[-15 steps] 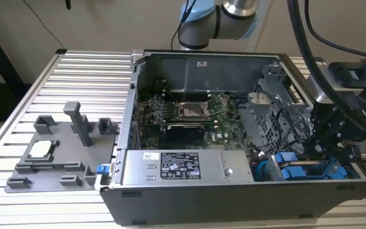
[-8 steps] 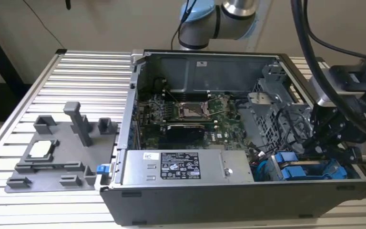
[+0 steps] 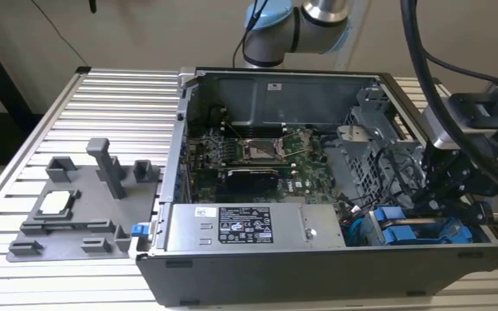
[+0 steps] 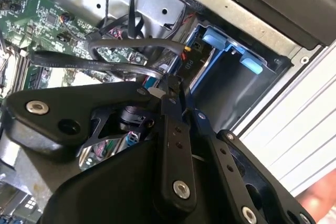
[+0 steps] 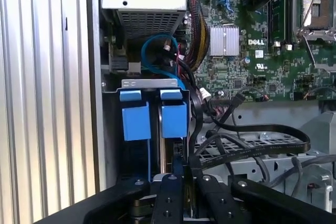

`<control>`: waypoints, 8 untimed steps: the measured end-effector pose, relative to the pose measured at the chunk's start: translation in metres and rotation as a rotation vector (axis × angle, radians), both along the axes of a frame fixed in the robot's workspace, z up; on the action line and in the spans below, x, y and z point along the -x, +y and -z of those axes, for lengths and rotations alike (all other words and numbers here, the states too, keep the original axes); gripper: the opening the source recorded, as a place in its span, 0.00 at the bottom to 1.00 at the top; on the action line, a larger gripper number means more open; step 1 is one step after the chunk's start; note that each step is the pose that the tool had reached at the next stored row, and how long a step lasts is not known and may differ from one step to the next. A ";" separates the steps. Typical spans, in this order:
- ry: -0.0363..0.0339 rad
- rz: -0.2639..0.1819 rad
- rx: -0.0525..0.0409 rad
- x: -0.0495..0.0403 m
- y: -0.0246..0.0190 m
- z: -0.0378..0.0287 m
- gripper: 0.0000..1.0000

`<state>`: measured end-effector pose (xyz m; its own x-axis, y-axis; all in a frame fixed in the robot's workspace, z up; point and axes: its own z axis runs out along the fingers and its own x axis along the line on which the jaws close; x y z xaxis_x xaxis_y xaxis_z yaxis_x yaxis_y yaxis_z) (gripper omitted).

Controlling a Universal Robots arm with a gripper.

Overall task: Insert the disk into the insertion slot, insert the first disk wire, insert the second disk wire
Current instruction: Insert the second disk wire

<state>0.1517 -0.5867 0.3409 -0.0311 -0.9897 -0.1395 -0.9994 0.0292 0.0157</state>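
Working low in the drive bay corner of the open computer case (image 3: pixel 258 285), you are holding the gripper (image 4: pixel 169 88) with its fingers pressed together on what looks like a small black wire connector, just behind the blue carriers. The disk (image 5: pixel 174 120), judged to be the one in the blue carrier directly ahead of the fingers, is sitting in the insertion slot (image 5: pixel 153 83), beside an empty blue-fronted carrier (image 5: pixel 135 121).

Risks you are facing from here:
- The connector is small and only partly visible; a tilted approach could be bending it or missing the port.
- Loose black cables (image 5: pixel 252 140) are crowding the fingers; dragging the arm sideways could be snagging them.
- The blue round cable (image 5: pixel 157 56) is looping close above the bay and could be catching too.

Materials you are dealing with:
- The carriers are smooth, bright blue moulded plastic with squared tabs.
- The bay is thin, folded grey sheet metal with hard edges.
- The cables are flexible and rubbery, some flat, some round.
- The motherboard (image 5: pixel 252 40) is green and densely studded.
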 end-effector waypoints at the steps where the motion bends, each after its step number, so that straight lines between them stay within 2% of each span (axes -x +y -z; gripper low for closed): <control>1: 0.0001 -0.002 0.0000 -0.0002 0.0000 0.0005 0.16; 8: 0.0001 -0.008 0.0008 -0.0011 0.0000 0.0046 0.16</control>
<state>0.1528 -0.5867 0.3362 -0.0230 -0.9901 -0.1387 -0.9997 0.0210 0.0158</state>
